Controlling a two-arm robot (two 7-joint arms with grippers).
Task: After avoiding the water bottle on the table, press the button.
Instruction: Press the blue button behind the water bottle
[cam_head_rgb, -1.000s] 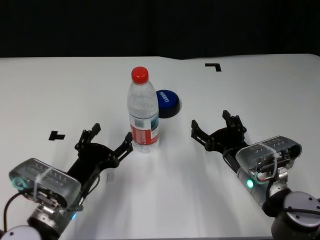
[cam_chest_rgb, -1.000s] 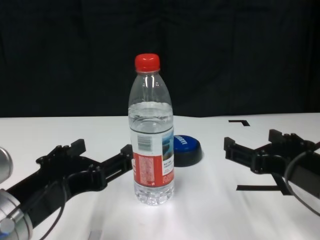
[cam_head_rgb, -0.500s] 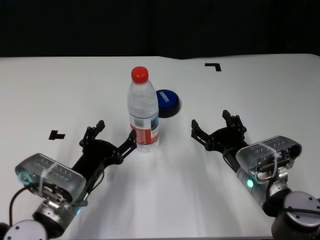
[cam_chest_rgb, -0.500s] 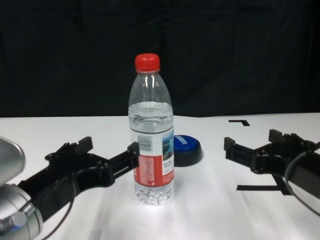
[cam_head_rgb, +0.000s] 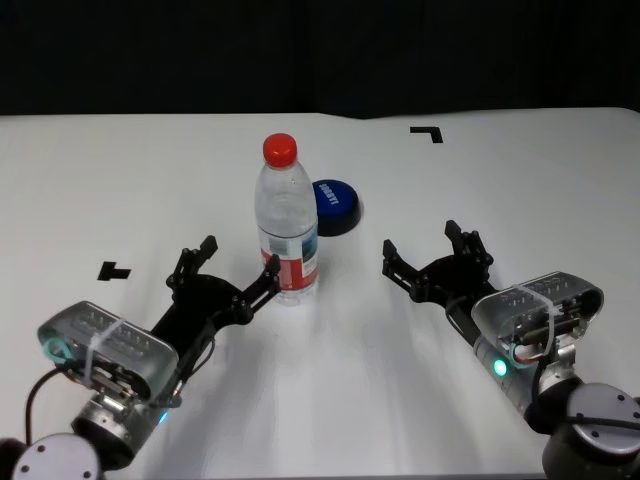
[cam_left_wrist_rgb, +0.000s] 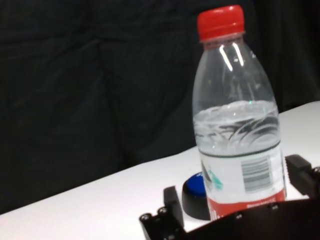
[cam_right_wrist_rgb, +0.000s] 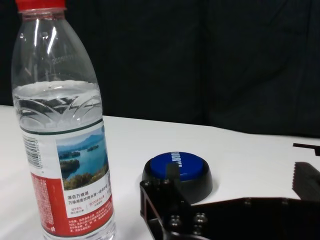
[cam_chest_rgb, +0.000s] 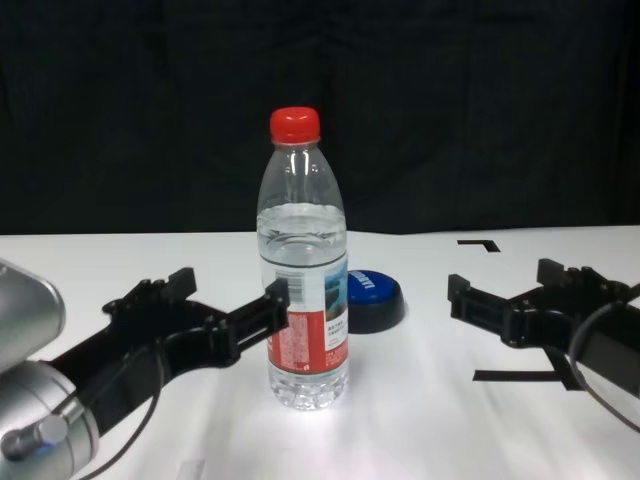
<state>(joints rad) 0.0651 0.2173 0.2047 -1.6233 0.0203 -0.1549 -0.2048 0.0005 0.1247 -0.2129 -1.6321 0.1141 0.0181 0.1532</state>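
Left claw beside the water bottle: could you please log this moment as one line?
left claw: open, beside water bottle | button: unpressed, behind bottle | right claw: open, idle

A robot test lab: a bare white counter (cam_head_rgb: 480, 180) marked with black tape corners (cam_head_rgb: 427, 132), closed off behind by a black curtain (cam_chest_rgb: 150, 100).

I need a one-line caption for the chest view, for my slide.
Open left gripper beside an upright water bottle; blue button behind; right gripper open, apart.
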